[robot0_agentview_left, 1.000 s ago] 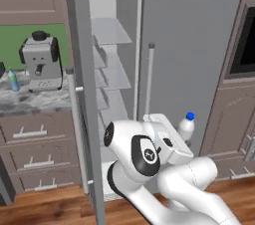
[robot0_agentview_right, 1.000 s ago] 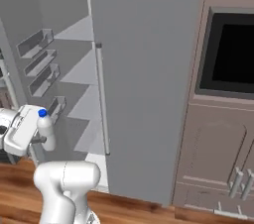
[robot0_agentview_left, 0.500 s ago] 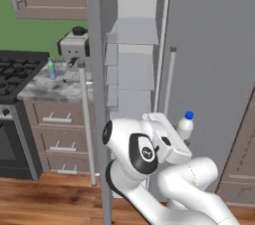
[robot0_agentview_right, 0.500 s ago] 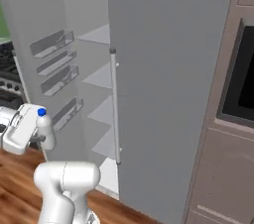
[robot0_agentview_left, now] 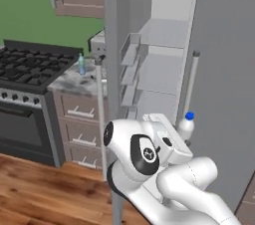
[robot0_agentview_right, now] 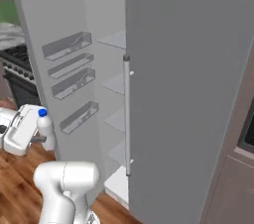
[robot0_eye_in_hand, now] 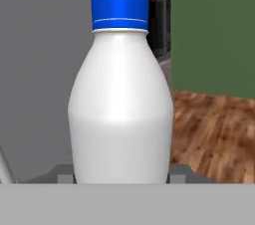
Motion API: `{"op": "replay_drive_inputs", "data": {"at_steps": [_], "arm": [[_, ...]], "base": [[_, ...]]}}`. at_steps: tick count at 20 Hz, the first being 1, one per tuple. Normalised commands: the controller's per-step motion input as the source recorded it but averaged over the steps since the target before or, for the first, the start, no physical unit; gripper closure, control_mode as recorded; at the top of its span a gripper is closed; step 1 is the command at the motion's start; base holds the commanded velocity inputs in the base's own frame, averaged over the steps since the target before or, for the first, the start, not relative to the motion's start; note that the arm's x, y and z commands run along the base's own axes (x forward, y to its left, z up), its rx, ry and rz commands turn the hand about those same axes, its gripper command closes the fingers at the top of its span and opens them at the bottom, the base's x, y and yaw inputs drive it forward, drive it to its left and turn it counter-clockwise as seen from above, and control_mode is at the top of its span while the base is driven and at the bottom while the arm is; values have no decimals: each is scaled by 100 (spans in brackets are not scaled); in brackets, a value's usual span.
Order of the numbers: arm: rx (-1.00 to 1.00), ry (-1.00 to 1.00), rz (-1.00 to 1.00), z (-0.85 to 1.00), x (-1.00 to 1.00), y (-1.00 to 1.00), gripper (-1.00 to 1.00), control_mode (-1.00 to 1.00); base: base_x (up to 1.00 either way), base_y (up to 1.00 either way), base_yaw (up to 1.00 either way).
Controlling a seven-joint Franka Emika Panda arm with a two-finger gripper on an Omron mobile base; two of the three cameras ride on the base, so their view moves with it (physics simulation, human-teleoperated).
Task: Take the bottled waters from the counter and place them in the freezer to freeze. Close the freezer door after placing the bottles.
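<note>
My gripper (robot0_agentview_left: pixel 180 140) is shut on the white bottled water (robot0_agentview_left: pixel 187 126) with a blue cap and holds it upright, low in front of the open freezer (robot0_agentview_left: pixel 162 64). In the right base view the same bottle (robot0_agentview_right: pixel 46 130) sits in the gripper (robot0_agentview_right: pixel 40 137) beside the freezer door (robot0_agentview_right: pixel 44 34), whose inner bins face the shelves (robot0_agentview_right: pixel 116 84). The hand view shows the bottle (robot0_eye_in_hand: pixel 122 99) close up between the fingertips (robot0_eye_in_hand: pixel 61 171). The teal bottled water (robot0_agentview_left: pixel 81 64) stands on the counter (robot0_agentview_left: pixel 69 83). The freezer door (robot0_agentview_left: pixel 113 45) stands open, seen edge-on.
A black gas stove (robot0_agentview_left: pixel 30 67) with its oven sits left of the counter with its brown drawers (robot0_agentview_left: pixel 79 119). The fridge's right door (robot0_agentview_right: pixel 188 94) is closed, with a long silver handle (robot0_agentview_right: pixel 127 114). Wood floor (robot0_agentview_left: pixel 45 189) lies below.
The whole picture has shifted as the base drove: the stove has come into view on the left and the freezer is closer. The white bottle stays in the gripper.
</note>
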Motion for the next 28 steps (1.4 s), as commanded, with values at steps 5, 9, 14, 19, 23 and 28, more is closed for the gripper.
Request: {"op": "replay_drive_inputs", "data": {"at_steps": [5, 9, 14, 19, 23, 28], "arm": [[0, 0, 0, 0, 0, 0, 100, 100], [0, 0, 0, 0, 0, 0, 100, 100], [0, 0, 0, 0, 0, 0, 100, 100], [0, 0, 0, 0, 0, 0, 100, 100], [0, 0, 0, 0, 0, 0, 100, 100], [0, 0, 0, 0, 0, 0, 100, 100]], "base": [[19, -52, 36], [51, -49, 17], [43, -6, 0], [26, 3, 0], [37, 9, 0], [42, 12, 0]]}}
